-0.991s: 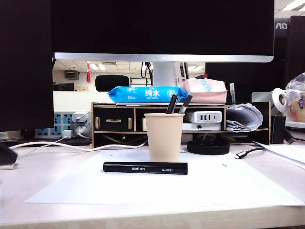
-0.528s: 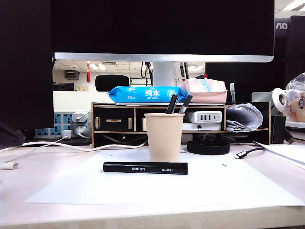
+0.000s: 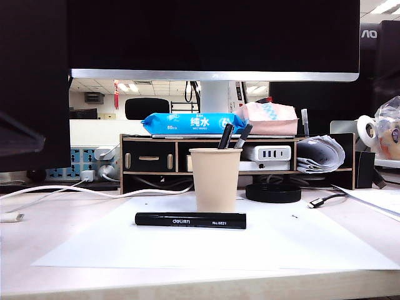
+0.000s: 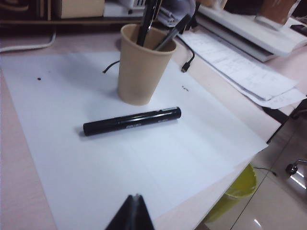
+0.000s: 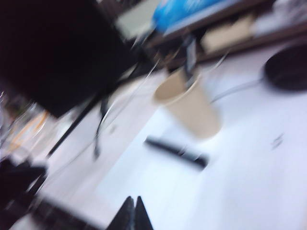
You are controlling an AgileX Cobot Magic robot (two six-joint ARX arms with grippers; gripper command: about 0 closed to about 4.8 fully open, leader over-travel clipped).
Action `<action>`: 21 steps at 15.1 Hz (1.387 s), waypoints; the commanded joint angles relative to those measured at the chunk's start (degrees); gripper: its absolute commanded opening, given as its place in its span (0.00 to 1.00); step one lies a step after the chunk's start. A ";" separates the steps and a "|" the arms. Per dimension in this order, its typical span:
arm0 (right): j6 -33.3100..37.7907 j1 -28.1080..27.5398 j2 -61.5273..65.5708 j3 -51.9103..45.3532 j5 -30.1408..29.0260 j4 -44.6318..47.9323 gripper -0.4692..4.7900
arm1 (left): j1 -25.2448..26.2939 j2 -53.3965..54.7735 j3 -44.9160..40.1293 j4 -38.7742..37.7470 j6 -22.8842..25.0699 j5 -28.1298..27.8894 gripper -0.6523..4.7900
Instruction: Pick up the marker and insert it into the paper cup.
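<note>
Only the tips of each gripper show, cut off at the frame edge: the left gripper (image 4: 135, 203) and the right gripper (image 5: 133, 205) both have jaws pressed together, holding nothing, above a white paper sheet (image 3: 275, 244). Blur smears the right wrist view. Beyond, the marker (image 3: 190, 219) lies flat on the sheet just in front of the paper cup (image 3: 215, 179), reading "deli" and "No.6821". Two pens (image 3: 225, 135) stand inside the cup, their lower parts hidden.

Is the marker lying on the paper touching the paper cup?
Apart. The left wrist view shows bare white sheet between the marker and the paper cup base.
</note>
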 commanded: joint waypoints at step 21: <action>-54.93 32.89 86.79 61.64 21.33 -25.05 0.08 | 0.13 0.00 0.04 -2.60 4.02 -3.15 0.11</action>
